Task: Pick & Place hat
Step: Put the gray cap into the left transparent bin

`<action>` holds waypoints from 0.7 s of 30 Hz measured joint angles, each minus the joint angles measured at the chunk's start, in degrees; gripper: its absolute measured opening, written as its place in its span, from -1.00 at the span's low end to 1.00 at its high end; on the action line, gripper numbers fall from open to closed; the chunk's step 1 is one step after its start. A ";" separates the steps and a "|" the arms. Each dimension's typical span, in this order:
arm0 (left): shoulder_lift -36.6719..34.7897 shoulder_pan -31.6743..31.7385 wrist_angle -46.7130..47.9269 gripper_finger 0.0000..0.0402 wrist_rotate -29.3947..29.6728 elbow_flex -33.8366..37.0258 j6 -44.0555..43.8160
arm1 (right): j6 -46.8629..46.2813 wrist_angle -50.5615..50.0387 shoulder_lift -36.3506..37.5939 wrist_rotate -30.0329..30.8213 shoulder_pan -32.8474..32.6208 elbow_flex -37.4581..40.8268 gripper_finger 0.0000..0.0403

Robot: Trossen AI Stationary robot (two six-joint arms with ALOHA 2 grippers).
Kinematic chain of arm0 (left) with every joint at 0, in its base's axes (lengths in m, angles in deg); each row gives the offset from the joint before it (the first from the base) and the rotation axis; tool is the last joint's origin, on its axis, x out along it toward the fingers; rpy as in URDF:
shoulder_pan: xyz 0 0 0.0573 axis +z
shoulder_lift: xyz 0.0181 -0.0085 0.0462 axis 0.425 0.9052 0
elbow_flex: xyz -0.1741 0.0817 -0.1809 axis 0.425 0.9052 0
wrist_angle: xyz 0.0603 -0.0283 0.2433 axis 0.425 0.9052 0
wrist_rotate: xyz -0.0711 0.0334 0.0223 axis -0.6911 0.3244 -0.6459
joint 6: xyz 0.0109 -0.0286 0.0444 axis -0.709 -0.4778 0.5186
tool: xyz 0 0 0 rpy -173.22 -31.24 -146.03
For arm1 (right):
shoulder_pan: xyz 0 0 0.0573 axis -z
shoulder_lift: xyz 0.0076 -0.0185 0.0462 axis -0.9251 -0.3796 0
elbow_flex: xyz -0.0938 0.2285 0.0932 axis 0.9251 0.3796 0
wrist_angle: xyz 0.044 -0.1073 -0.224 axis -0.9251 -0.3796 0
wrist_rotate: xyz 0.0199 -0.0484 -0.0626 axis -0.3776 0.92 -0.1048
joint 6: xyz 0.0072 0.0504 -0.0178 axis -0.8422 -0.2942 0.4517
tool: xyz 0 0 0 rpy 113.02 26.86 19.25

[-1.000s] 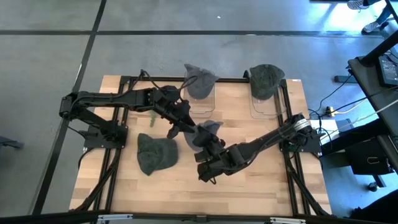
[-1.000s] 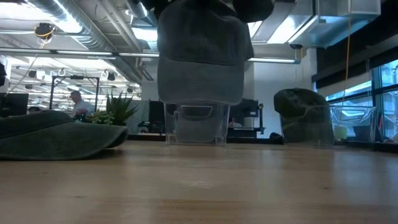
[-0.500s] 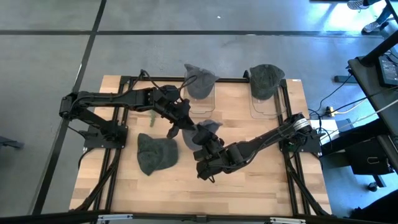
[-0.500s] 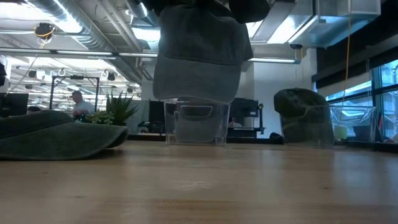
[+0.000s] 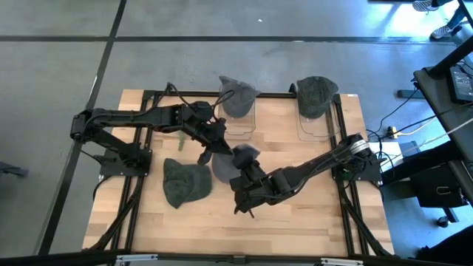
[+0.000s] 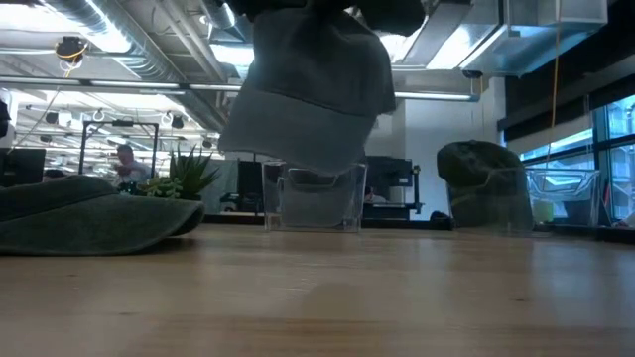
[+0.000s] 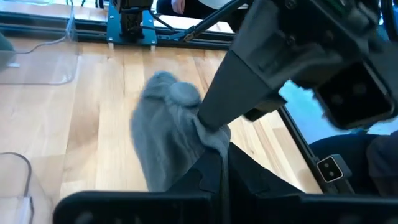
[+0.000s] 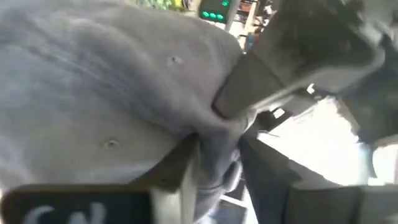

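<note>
A grey hat (image 5: 225,167) hangs above the middle of the table, between my two grippers. In the low view the hat (image 6: 308,89) is tilted, its lower edge swung toward the table's left. My left gripper (image 5: 221,154) comes from the far left and is shut on the hat's upper end. My right gripper (image 5: 241,172) reaches in from the near right. Its fingers stand parted on either side of a fold of the hat (image 8: 219,155). A green hat (image 5: 185,182) lies flat on the table at the near left. My left gripper pinches a bunched fold (image 7: 210,132) at the hat's upper end between its two fingers, coming from the table's far left. The hat hangs below the fingers, tilted and clear of the table. My right gripper's parted fingers (image 8: 184,167) flank the same bunched cloth; I cannot tell whether they touch it.
Two clear stands are at the far edge: one (image 5: 238,118) carries a grey hat (image 5: 236,94), the other (image 5: 314,122) a green hat (image 5: 316,94). In the low view they stand behind the hanging hat (image 6: 314,198). Bare wood lies along the near edge (image 5: 295,222).
The hanging grey hat has tipped. Its lower edge has swung toward the table's left and its body has spread that way, while its upper end has stayed at the grippers. Both arms have kept nearly still.
</note>
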 joint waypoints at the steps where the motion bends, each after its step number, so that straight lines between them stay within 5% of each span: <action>1: -0.13 0.28 -0.01 -0.98 -0.02 0.00 0.08 | -3.48 -1.74 0.64 -1.22 -0.02 0.00 -0.37; 12: -1.28 6.97 -2.91 -0.98 0.07 0.00 6.17 | -48.72 -27.63 15.50 -25.39 0.33 0.85 -0.03; 21: -1.28 20.97 -12.98 -0.98 -1.35 0.00 9.73 | -64.92 -30.75 25.61 -18.37 0.09 13.47 -0.02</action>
